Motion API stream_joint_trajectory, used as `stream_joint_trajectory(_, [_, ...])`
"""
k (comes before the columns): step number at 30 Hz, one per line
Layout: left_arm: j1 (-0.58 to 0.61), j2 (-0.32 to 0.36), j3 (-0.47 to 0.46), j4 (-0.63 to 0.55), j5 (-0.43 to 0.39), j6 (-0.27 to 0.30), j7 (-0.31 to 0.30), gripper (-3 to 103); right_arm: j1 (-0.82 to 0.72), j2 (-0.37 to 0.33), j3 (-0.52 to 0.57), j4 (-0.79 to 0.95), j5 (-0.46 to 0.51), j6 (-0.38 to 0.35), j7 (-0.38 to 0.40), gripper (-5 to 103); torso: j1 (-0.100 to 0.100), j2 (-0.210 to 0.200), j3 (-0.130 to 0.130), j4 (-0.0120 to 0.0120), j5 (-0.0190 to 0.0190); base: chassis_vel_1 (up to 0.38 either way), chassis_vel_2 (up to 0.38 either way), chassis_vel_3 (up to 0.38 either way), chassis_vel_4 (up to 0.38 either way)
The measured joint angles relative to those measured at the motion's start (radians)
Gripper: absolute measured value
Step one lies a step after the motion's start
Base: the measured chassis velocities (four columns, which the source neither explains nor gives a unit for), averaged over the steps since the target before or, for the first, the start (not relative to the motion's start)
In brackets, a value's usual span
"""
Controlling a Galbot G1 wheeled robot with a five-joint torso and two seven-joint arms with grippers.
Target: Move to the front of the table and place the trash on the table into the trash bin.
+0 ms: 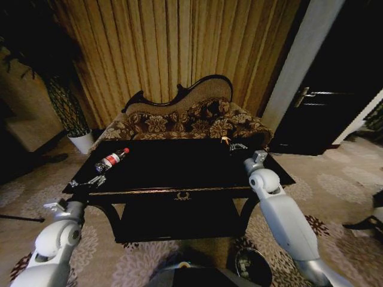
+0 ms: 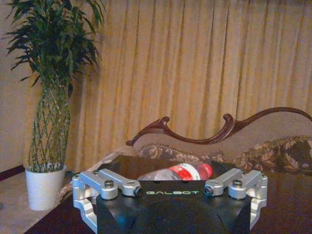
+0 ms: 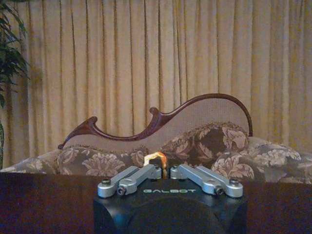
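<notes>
Left gripper (image 2: 169, 190) jaws apart facing bottle (image 2: 178, 172); right gripper (image 3: 165, 171) jaws clamped on orange-yellow scrap (image 3: 157, 157)

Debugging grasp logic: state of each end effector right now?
Left end effector: open, holding nothing, at the table's front left edge short of the bottle.
Right end effector: shut on the orange-yellow scrap.

The bottle (image 1: 112, 159) lies on the table (image 1: 179, 170) toward my left; a scrap (image 1: 225, 140) is held in my right gripper above it, the sofa (image 1: 185, 116) behind, the bin (image 1: 252, 266) on the floor before it, to my right.
</notes>
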Motion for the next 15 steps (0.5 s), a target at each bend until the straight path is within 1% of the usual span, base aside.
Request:
stream_joint_trajectory(5, [-0.016,-0.002,0.011,0.000,-0.001,0.004,-0.008,100,-0.049,0.009,0.013,0.041,-0.023,0.000,0.000,4,0.000,0.000,0.000,0.0000,0.0000,0.000,0.000,0.000,0.000])
stream_joint_trajectory(10, [-0.022,-0.013,0.017,-0.005,0.001,0.006,-0.010,100,-0.083,0.003,0.032,0.069,-0.027,0.000,0.000,4,0.000,0.000,0.000,-0.0001,-0.0002,0.012,-0.009,-0.004,0.013])
stream_joint_trajectory(15, [-0.020,-0.026,0.021,-0.017,0.007,0.011,-0.010,100,-0.111,0.000,0.056,0.074,-0.031,0.006,0.000,4,0.000,0.000,0.000,0.0001,0.0000,0.090,-0.076,-0.102,0.096])
